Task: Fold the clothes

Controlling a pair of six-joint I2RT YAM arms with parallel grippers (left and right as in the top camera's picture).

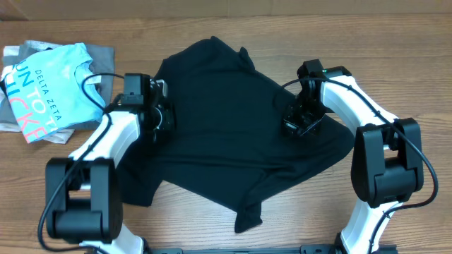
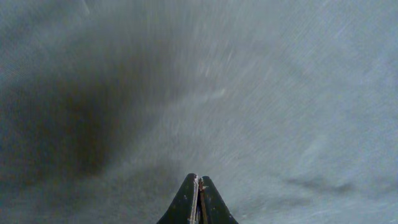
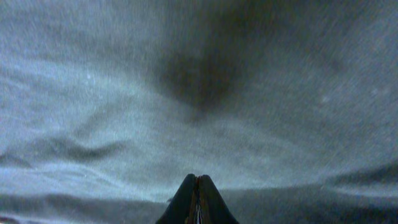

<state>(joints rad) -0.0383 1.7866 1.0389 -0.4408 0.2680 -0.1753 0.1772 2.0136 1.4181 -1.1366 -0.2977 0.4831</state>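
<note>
The clothes (image 1: 219,127), a plain black T-shirt, lie spread and rumpled across the middle of the table. One sleeve points toward the front edge. My left gripper (image 1: 161,120) sits at the shirt's left edge. In the left wrist view its jaws (image 2: 199,177) are pressed together right at the dark fabric (image 2: 261,93), which fills the frame. My right gripper (image 1: 298,125) rests on the shirt's right part, a little inside its edge. Its jaws (image 3: 198,177) are also closed at the creased cloth (image 3: 124,93). No fabric is pinched in either gripper.
A light-blue printed T-shirt (image 1: 46,88) lies on a grey folded shirt (image 1: 106,56) at the back left. Bare wooden table (image 1: 395,56) surrounds the black shirt. Both white arms (image 1: 106,141) reach in from the front edge.
</note>
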